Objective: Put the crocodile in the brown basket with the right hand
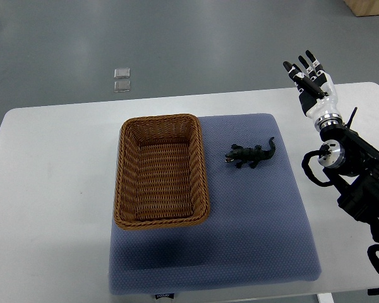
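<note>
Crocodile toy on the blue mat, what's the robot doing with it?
Nothing yet. The crocodile lies on the blue mat, just right of the empty brown basket. The robot's right hand is raised off to the right with fingers spread, holding nothing. It looks ready to reach for the toy.

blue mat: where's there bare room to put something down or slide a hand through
The dotted blue foam mat is bare along its near strip below the brown wicker basket, and across its right half below the small black toy crocodile. The tightest spot is the narrow lane between basket and crocodile. The right hand is open above the white table, past the mat's far right corner.
</note>
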Controlling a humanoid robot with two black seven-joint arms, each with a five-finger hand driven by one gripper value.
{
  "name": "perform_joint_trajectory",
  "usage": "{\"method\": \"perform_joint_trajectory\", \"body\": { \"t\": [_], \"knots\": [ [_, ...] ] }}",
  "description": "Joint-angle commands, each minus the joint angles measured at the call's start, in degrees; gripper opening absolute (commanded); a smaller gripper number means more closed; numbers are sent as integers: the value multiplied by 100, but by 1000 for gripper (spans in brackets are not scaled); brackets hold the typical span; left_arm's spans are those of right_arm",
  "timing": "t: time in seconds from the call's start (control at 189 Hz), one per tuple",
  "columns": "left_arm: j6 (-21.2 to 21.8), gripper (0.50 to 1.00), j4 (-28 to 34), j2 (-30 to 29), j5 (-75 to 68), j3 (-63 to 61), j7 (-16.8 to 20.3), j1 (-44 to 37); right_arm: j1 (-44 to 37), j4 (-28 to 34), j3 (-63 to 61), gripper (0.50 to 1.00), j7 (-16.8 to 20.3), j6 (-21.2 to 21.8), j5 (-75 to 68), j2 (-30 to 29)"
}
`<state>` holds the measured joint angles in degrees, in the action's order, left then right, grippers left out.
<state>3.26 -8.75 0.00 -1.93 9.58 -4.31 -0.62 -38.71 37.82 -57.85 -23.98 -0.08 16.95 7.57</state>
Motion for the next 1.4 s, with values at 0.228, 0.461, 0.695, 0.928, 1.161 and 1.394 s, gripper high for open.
{"method": "perform_joint_trajectory", "body": {
  "t": [0.228,0.461,0.695,0.928,1.161,1.394],
  "knots": [
    [-1,1000,-4,0,0,0,0,0,-453,146,784,924,25,262,1135,702],
    [-1,1000,-4,0,0,0,0,0,-848,814,1891,924,-10,869,2426,1598],
    [-1,1000,-4,0,0,0,0,0,-1508,1755,3034,924,8,966,4650,2266],
    [-1,1000,-4,0,0,0,0,0,-2131,2300,3772,924,25,1484,6205,2424],
    [-1,1000,5,0,0,0,0,0,-2527,2361,4827,924,280,1528,7120,2336],
    [-1,1000,5,0,0,0,0,0,-2439,2212,5135,921,834,1449,7428,2284]
  ]
}}
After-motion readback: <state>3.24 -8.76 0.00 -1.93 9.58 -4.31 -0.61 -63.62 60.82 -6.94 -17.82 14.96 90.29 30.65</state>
